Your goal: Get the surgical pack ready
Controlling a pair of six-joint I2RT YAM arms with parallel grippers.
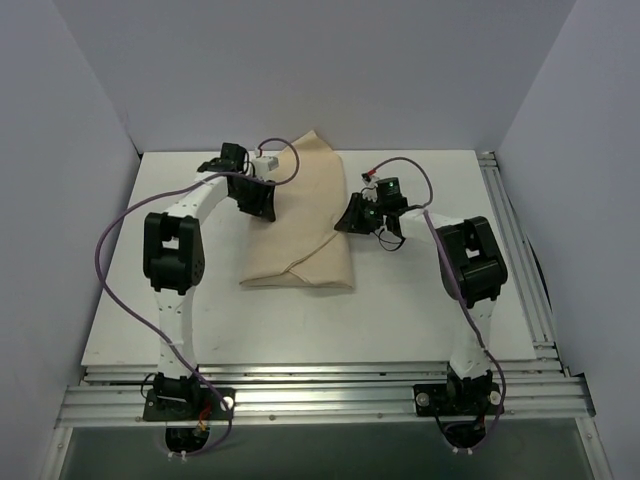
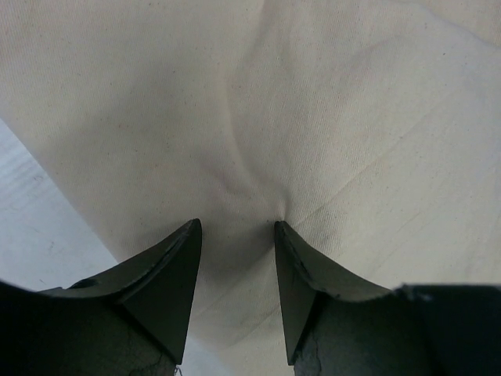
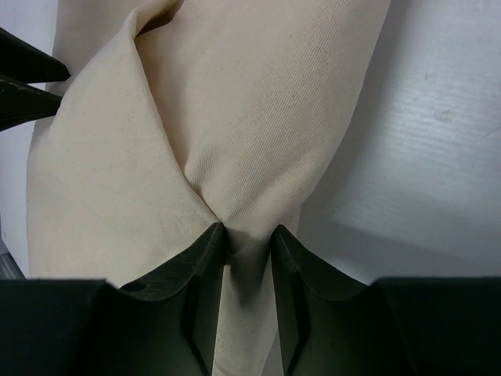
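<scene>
The surgical pack shows as a folded tan cloth bundle [image 1: 300,235] lying mid-table. No tray, scissors, tweezers, gauze or green packets are in view. My left gripper [image 1: 263,210] is at the bundle's left upper edge. In the left wrist view the left gripper [image 2: 237,227] has its jaws narrowed on a puckered fold of cloth [image 2: 329,117]. My right gripper [image 1: 347,220] is at the bundle's right edge. In the right wrist view the right gripper [image 3: 249,231] has a gathered ridge of cloth [image 3: 235,110] between its part-open jaws.
White table [image 1: 420,310] with a metal rail along its right side [image 1: 520,260] and its front edge [image 1: 330,395]. Grey walls stand on three sides. The left arm's fingers [image 3: 23,78] show at the top left of the right wrist view.
</scene>
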